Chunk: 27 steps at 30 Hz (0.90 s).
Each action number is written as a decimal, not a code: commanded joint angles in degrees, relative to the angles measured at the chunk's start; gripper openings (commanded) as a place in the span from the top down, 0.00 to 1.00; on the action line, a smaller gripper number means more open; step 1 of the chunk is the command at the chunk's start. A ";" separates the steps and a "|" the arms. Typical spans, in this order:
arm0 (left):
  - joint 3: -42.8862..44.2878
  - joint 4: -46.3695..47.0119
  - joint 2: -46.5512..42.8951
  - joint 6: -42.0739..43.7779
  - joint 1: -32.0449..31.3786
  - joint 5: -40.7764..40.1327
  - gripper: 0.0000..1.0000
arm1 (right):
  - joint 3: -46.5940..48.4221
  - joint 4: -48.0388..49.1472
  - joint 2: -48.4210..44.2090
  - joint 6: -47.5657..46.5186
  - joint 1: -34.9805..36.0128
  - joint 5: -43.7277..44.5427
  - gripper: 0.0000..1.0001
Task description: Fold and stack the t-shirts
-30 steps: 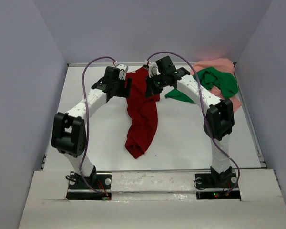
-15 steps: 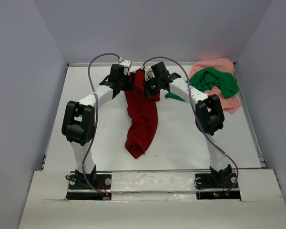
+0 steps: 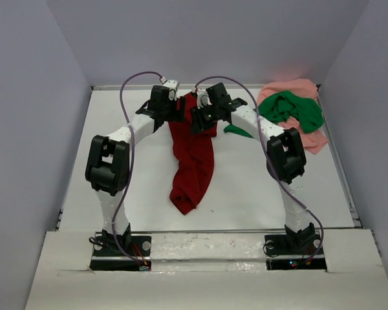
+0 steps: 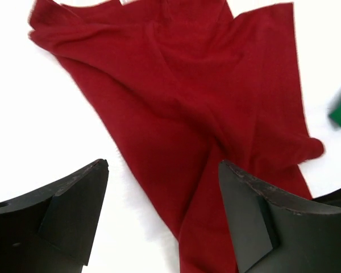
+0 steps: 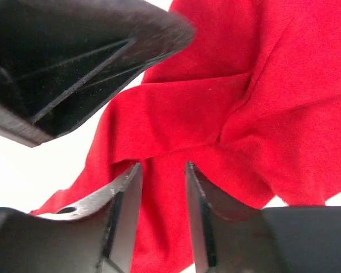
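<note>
My left gripper (image 4: pixel 163 163) and right gripper (image 5: pixel 163 165) hang released over the red shirt (image 3: pixel 194 161) at twelve o'clock; pinching bunched folds could twist it

Right claw (image 5: pixel 163 169), jaws narrowly parted, over rumpled red t-shirt (image 5: pixel 244 102), white table (image 5: pixel 17 168) at left, black wedge-shaped part (image 5: pixel 74 62) above

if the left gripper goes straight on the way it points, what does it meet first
Most likely the red shirt: it lies right ahead between the left gripper's open jaws, though how far off is unclear.
</note>
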 commanded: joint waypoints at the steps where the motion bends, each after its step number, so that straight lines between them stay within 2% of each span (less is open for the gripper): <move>1: -1.37 2.32 -12.16 0.43 0.02 -2.20 0.11 | -0.10 3.65 -14.77 0.03 -0.73 0.72 0.45; 5: -3.73 2.58 -23.32 1.49 0.02 -5.02 0.08 | -4.83 4.00 -24.18 -1.12 -0.73 5.37 0.39; 8: -9.00 4.95 -29.92 1.05 0.10 -6.95 0.06 | -10.53 4.35 -30.34 -4.45 -0.73 11.95 0.33; 10: -13.99 6.70 -32.56 2.62 0.54 -13.15 0.05 | -14.75 5.57 -33.32 -8.04 -0.73 15.12 0.33; 11: -15.94 8.11 -35.27 3.07 0.89 -16.07 0.04 | -17.74 7.41 -37.25 -8.50 -0.73 18.01 0.29; 12: -18.22 9.86 -36.60 4.64 1.77 -20.36 0.03 | -24.81 10.13 -39.38 -8.94 -0.73 26.91 0.18; 14: -24.29 13.82 -40.89 5.70 5.88 -19.09 0.01 | -31.62 19.18 -45.60 -8.86 -1.95 33.31 0.06; 15: -25.79 14.36 -41.88 5.10 6.95 -17.00 0.01 | -36.27 21.38 -47.30 -8.94 -1.96 32.55 0.01; 17: -28.95 15.06 -43.90 4.30 8.71 -13.04 0.01 | -37.62 21.41 -49.07 -9.91 -1.96 28.26 0.00; 19: -26.96 9.47 -42.69 4.56 9.51 -8.82 0.01 | -34.83 15.01 -47.41 -7.28 -2.49 24.12 0.00; 21: -23.71 2.97 -40.06 5.09 9.51 -5.39 0.01 | -32.98 10.09 -45.13 -7.01 -2.49 14.73 0.00; 22: -20.30 -4.20 -37.00 5.61 9.51 -0.68 0.01 | -32.62 6.76 -44.51 -6.66 -2.49 10.87 0.00; 24: -16.85 -11.88 -34.17 8.24 9.68 7.31 0.01 | -33.67 5.32 -43.63 -5.35 -2.49 2.10 0.00; 27: -13.77 -22.26 -30.38 11.76 9.60 17.01 0.02 | -35.78 4.97 -43.10 -3.15 -2.49 -2.87 0.00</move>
